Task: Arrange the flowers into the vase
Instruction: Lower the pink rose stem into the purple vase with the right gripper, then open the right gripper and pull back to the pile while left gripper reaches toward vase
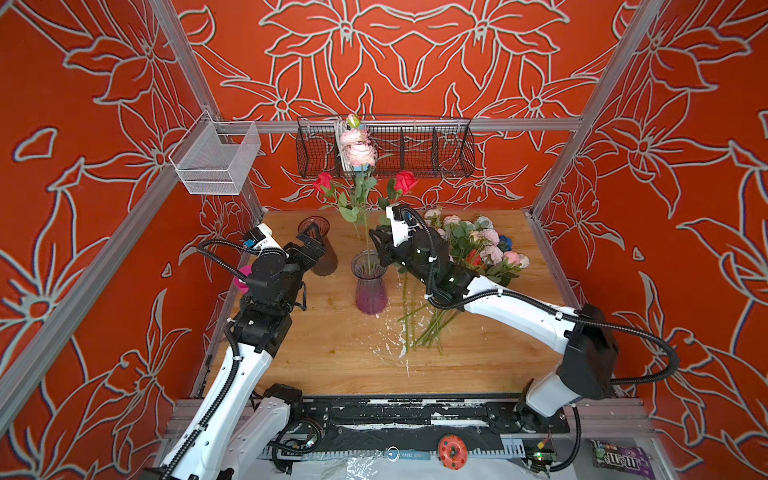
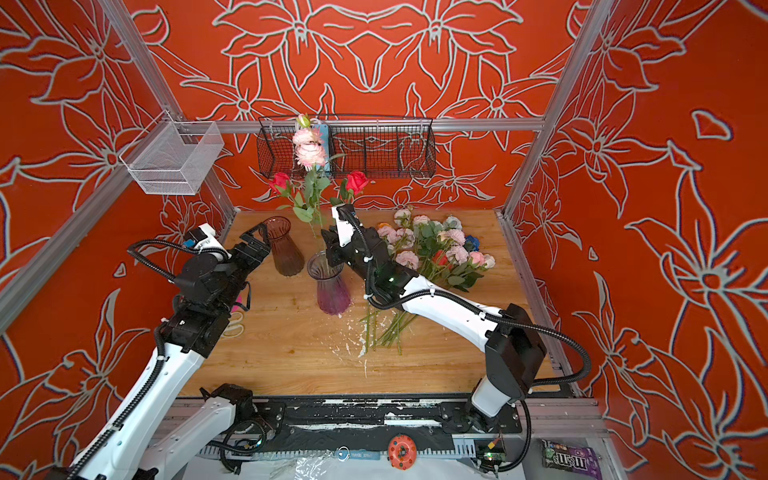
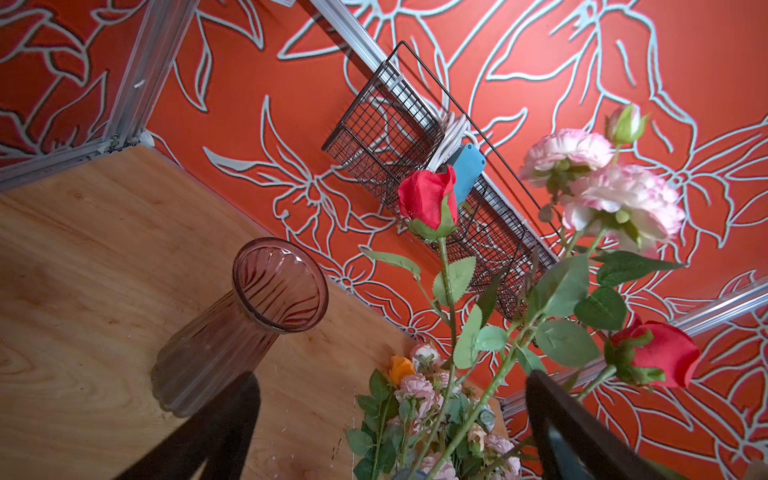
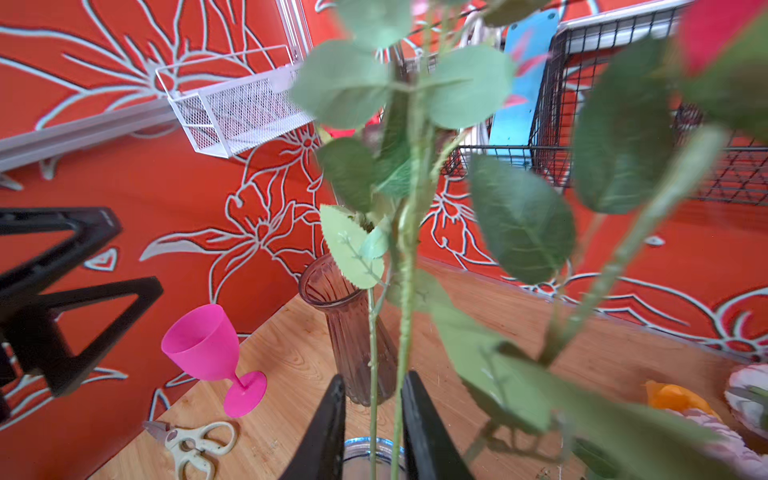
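You've 3 stems (image 1: 360, 193) in vase (image 1: 370, 291), flower pile (image 1: 486, 249) to go (most of the job, tbh). Right gripper (image 4: 374, 380) slightly parted round stems; left gripper (image 1: 311, 241) spread, empty.

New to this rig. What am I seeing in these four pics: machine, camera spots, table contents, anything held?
Two white-and-black robot arms work over a wooden table. Two pictures look down from one overhead stereo camera; the other two come from cameras on each arm's wrist. Mid-table stands a purple ribbed glass vase holding two red roses and tall pale pink blooms. More loose flowers lie piled on the right. An empty brown ribbed glass vase stands back left; a pink plastic goblet and white-handled scissors sit near the left edge. The left end effector is open and empty. The right end effector sits over the purple vase, jaws slightly apart around the stems, apparently not clamping them.
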Controlling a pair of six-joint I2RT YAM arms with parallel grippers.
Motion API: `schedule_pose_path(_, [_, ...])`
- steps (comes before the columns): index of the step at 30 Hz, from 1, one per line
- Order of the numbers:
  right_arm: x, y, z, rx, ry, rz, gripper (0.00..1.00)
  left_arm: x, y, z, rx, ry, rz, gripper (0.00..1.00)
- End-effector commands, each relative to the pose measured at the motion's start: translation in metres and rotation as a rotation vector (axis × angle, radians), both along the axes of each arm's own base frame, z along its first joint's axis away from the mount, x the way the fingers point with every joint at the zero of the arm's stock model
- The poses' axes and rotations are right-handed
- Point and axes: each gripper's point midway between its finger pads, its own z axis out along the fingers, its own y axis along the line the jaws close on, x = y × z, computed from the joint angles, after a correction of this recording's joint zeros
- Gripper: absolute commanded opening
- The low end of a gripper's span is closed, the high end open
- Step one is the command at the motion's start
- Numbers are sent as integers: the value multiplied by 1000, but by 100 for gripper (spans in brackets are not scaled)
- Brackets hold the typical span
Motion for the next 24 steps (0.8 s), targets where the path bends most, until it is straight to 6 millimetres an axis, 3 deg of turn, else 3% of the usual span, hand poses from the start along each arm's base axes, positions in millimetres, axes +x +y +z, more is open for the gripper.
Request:
schedule_pose_path(1, [-12, -6, 16, 48, -13, 12, 26, 3, 0, 2, -19, -17, -6, 99])
schedule_pose_path(9, [-41, -23, 38, 64, -19, 48, 28, 2, -9, 8, -19, -39, -62, 99])
schedule_pose_path(14, [-55, -66, 26, 42, 7, -49, 32, 3, -36, 17, -36, -65, -212, 92])
schedule_pose_path(18, [-54, -121, -8, -21, 53, -220, 35, 1, -73, 21, -16, -51, -373, 85])
schedule_pose_path(24, [-32, -202, -86, -16, 352, -375, 35, -21, -136, 21, 41, -53, -565, 85])
